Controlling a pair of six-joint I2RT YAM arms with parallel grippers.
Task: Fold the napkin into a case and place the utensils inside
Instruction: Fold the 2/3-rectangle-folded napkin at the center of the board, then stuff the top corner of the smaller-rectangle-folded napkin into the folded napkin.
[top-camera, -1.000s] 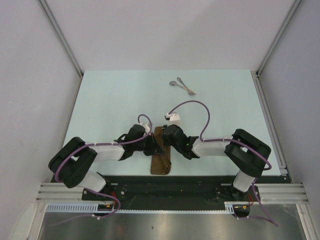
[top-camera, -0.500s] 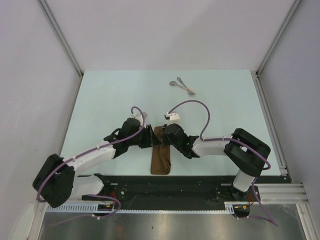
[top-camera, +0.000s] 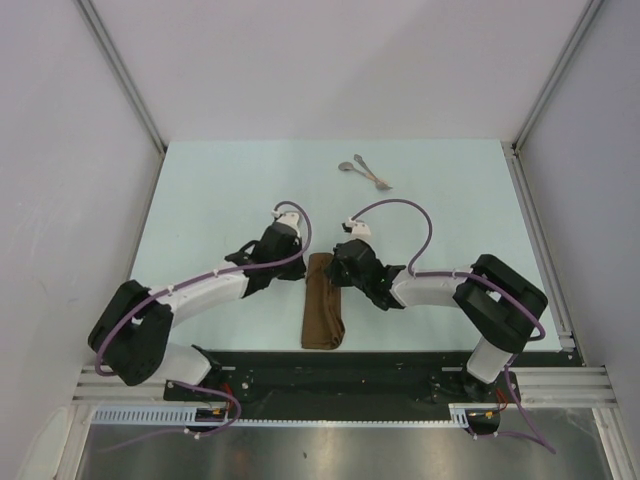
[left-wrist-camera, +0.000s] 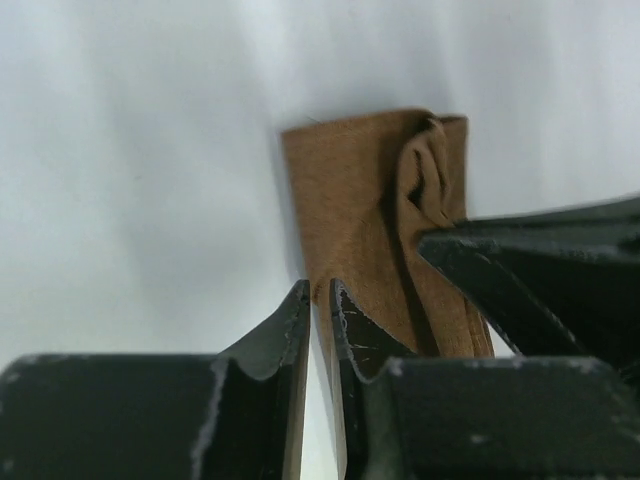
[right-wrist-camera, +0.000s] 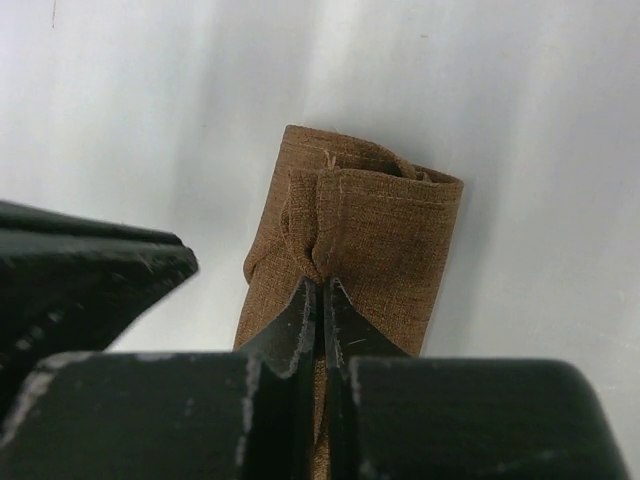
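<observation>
**What's on the table right now**

Pale mint table (top-camera: 220, 200). The brown napkin (top-camera: 322, 320) lies on it as a narrow folded strip, running front to back, close to the near edge and about mid-width. Two silvery utensils (top-camera: 365, 172) sit well apart from it toward the far side. Their ends look like they're touching, but they're too small to be sure.

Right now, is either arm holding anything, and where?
The right fingers pinch a raised fold on the napkin's top layer. The left fingers hold nothing.
</observation>
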